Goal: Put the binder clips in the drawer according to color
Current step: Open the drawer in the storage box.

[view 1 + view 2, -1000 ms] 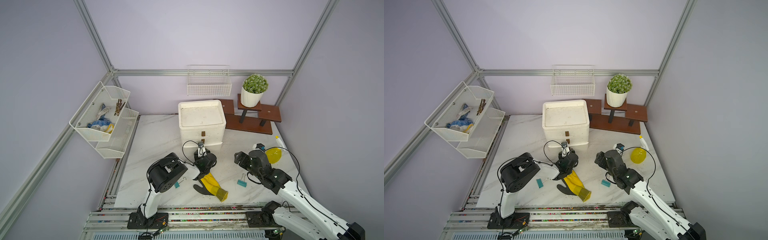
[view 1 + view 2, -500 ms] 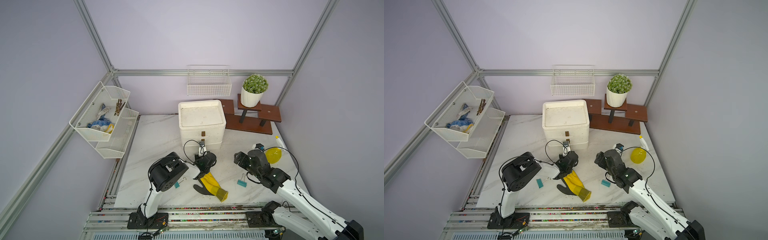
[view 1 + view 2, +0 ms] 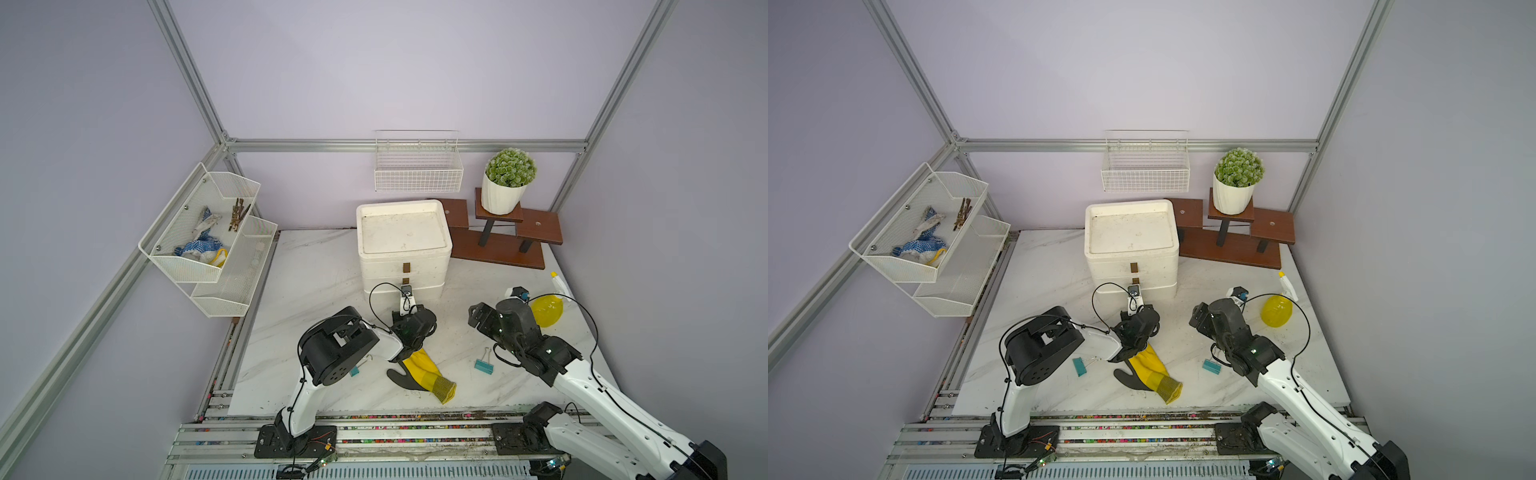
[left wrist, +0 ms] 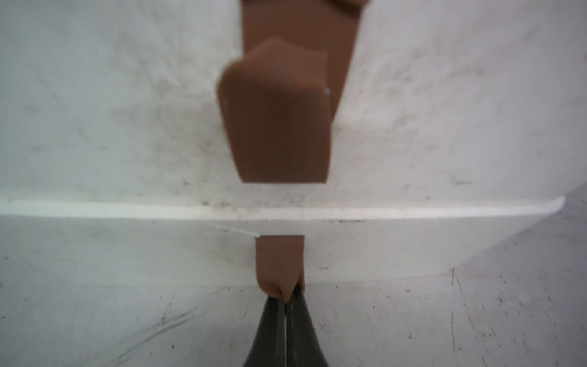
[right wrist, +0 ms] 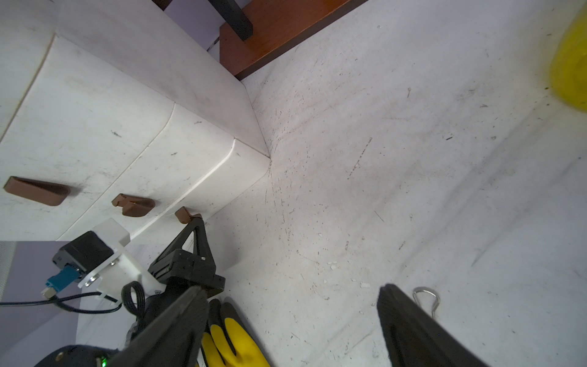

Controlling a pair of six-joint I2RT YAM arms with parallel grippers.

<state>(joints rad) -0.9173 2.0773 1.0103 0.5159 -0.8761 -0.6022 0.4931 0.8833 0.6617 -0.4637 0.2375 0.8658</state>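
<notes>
**Brown handle pinched, bottom drawer not yet pulled**

Left wrist view: the left gripper [image 4: 286, 300] is clenched on the small brown square handle [image 4: 279, 263] of the lowest drawer in the boxy white plastic three-drawer unit [image 4: 127, 143]. That drawer looks shut, so opening it seems to be the step in hand. The next move likely calls for a straight, level pull away from the unit.

Right wrist view: the right gripper [image 5: 292, 289] hangs released and empty over the white marbled tabletop [image 5: 381, 159]. A clip's silver wire loop [image 5: 425, 295] lies just beside one finger.

In both top views, a teal binder clip [image 3: 484, 368] lies lower centre-right near the bent right arm [image 3: 519, 332]. A second teal binder clip [image 3: 1079, 366] lies beside the low, forward-reaching left arm [image 3: 332, 353]. No yellow or blue clips show.
</notes>
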